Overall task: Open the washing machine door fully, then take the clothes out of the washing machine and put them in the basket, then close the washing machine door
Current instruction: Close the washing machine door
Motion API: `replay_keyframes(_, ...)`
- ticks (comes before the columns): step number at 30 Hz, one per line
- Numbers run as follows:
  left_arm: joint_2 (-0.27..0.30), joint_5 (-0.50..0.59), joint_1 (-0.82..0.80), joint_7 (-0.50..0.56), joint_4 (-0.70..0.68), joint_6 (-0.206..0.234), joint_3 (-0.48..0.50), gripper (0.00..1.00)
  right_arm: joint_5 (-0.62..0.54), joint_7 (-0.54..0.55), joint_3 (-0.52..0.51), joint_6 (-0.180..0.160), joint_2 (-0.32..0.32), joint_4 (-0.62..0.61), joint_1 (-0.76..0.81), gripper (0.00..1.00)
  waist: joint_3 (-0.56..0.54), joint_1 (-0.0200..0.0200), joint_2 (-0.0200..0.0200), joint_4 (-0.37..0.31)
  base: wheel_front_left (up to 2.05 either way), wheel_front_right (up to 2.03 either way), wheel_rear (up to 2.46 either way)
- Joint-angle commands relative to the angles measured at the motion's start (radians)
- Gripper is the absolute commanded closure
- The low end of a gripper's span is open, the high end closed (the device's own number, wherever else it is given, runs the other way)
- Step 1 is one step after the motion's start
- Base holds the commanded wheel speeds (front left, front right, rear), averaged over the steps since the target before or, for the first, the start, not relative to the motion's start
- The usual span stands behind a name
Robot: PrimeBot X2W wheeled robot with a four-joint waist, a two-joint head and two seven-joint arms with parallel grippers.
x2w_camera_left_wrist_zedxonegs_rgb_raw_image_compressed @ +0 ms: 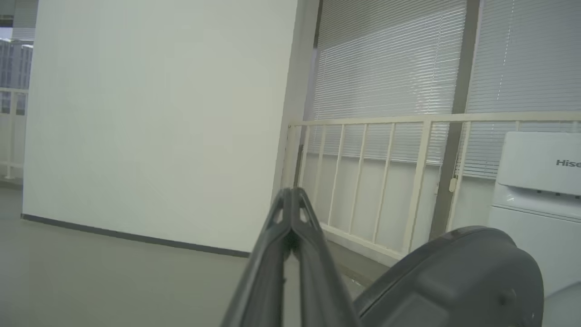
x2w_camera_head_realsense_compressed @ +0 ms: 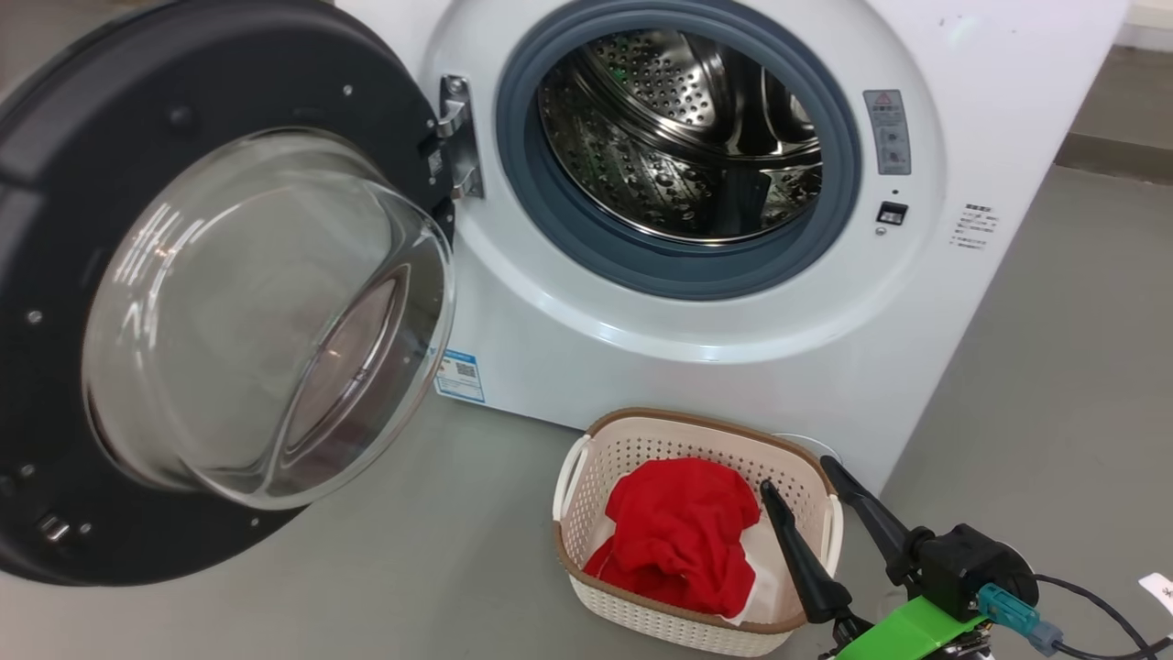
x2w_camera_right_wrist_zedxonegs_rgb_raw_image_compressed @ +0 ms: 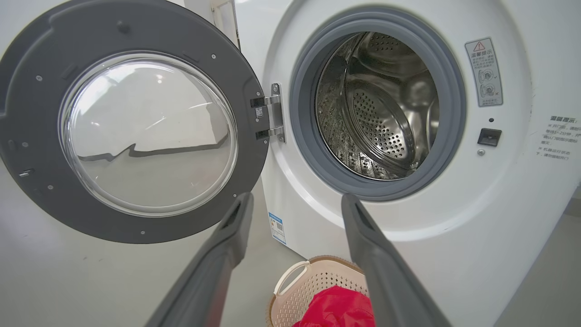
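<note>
Nearby, right hand (x2w_camera_head_realsense_compressed: 799, 475) spread apart, slanting above basket (x2w_camera_head_realsense_compressed: 696, 418) of clothes (x2w_camera_head_realsense_compressed: 678, 532), left hand (x2w_camera_left_wrist_zedxonegs_rgb_raw_image_compressed: 290, 193) pressed together

- Right claw (x2w_camera_head_realsense_compressed: 797, 475): dark fingers spread wide apart, empty, angled up from the head view's lower right.
- Left claw (x2w_camera_left_wrist_zedxonegs_rgb_raw_image_compressed: 290, 194): fingers pressed together, tips touching.

Dark jaws meet black wrist (x2w_camera_head_realsense_compressed: 971, 564), green band (x2w_camera_head_realsense_compressed: 907, 628), teal plug (x2w_camera_head_realsense_compressed: 1005, 610).
</note>
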Motion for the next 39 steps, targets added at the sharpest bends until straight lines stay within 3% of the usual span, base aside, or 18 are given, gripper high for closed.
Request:
replay_keyframes(1, 0.069, -0.061, -0.084, 0.038, 0.085, -0.006, 0.070, 1.00, 0.004, -0.006, 0.026, 0.006, -0.006, -0.022, -0.028, 0.00, 0.005, 0.0000, -0.0001, -0.024, 0.00, 0.00, 0.00)
replay_keyframes(6, 0.081, -0.193, -0.168, 0.117, 0.265, -0.019, 0.165, 1.00, 0.009, -0.006, 0.033, 0.006, -0.010, -0.017, -0.034, 0.00, 0.008, 0.0000, -0.0001, -0.051, 0.00, 0.00, 0.00)
replay_keyframes(14, 0.108, -0.414, -0.276, 0.411, 0.444, -0.023, 0.303, 1.00, 0.014, -0.006, 0.029, 0.006, -0.019, -0.019, -0.023, 0.00, 0.013, 0.0000, -0.0001, -0.083, 0.00, 0.00, 0.00)
replay_keyframes(28, 0.098, -0.523, -0.202, 0.739, 0.352, -0.034, 0.324, 1.00, 0.013, -0.006, 0.031, 0.006, -0.019, -0.019, -0.018, 0.00, 0.013, 0.0000, -0.0001, -0.088, 0.00, 0.00, 0.00)
replay_keyframes(39, 0.088, -0.563, -0.132, 0.891, 0.332, -0.104, 0.295, 1.00, 0.013, -0.006, 0.034, 0.006, -0.011, -0.019, -0.019, 0.00, 0.015, 0.0000, -0.0001, -0.085, 0.00, 0.00, 0.00)
